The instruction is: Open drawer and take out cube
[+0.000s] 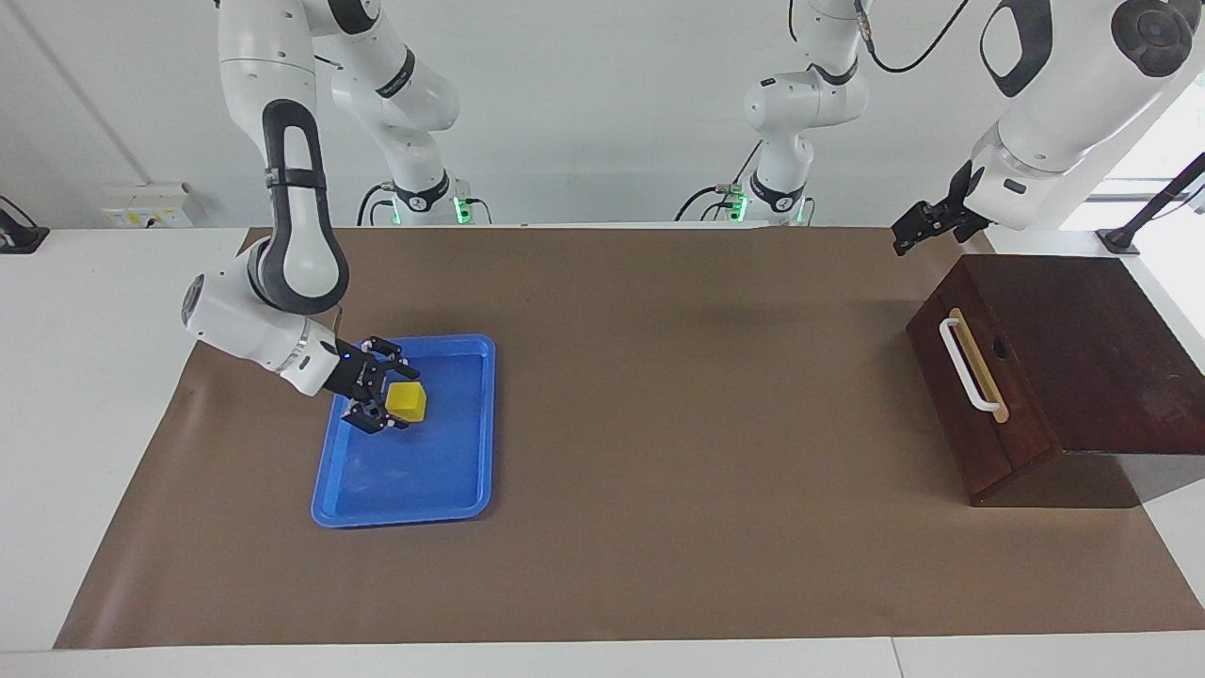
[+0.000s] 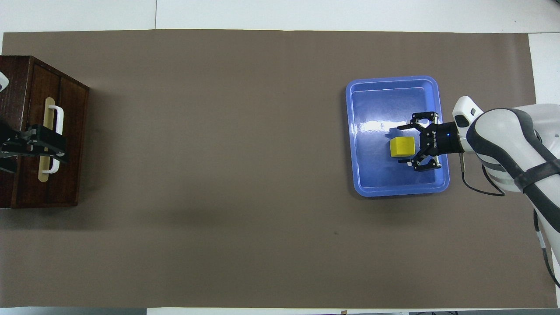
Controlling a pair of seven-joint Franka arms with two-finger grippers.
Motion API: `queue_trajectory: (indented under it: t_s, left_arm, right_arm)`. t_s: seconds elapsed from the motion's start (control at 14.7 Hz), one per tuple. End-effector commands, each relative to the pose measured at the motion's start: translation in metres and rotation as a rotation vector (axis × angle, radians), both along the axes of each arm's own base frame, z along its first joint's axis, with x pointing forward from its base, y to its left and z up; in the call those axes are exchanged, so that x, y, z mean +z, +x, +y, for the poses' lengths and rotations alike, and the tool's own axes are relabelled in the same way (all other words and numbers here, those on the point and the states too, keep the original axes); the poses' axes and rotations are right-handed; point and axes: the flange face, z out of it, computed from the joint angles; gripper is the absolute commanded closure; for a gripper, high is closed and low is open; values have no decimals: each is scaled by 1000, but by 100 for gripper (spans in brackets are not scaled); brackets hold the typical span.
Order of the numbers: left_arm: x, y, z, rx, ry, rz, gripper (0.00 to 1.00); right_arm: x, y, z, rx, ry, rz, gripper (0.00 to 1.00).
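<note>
a: where's the cube now?
b: yellow, sitting flat on the floor of the blue tray, toward the right arm's end of the tabletop. not lifted.

a: right gripper?
b: low over the tray, just beside the cube, on the side toward the right arm's end. fingers spread wide, one tip on either side of the cube's near corner, a gap showing on both sides in the overhead view. not gripping anything.

a: touching it at all?
b: looks apart. can't rule out a brush at one finger.

a: drawer?
b: closed, front flush with the dark wooden box. white bar handle on its tan strip, nothing on it. box sits at the left arm's end of the tabletop, well apart from the tray.

a: left gripper?
b: up in the air, by the box corner nearest the robots in the facing view. overhead view shows it over the drawer front and handle, but that's just height, no contact. holds nothing. fingers read as open, hard to see the tips clearly in either view.

a: anything else on the tabletop?
b: brown mat under everything. tray and box both lie on it.
</note>
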Motion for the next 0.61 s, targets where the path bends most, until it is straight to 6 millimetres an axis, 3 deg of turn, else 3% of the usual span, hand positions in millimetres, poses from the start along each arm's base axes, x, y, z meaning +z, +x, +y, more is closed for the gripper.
queue_trajectory:
  t_s: [0.0,0.27,0.54]
  left_arm:
    - [-10,-3,-1,-39,-13,7,0]
    - [-13,-8,7,-25,-12,-4,0]
    - [-8,-6,6,-62,-20,-24,0]
  right_arm:
    - [41,-3,9,-45,-15,22,0]
    - [103,-8,16,-146,-73,129,0]
    - [161,5,12,-180,-160,202,0]
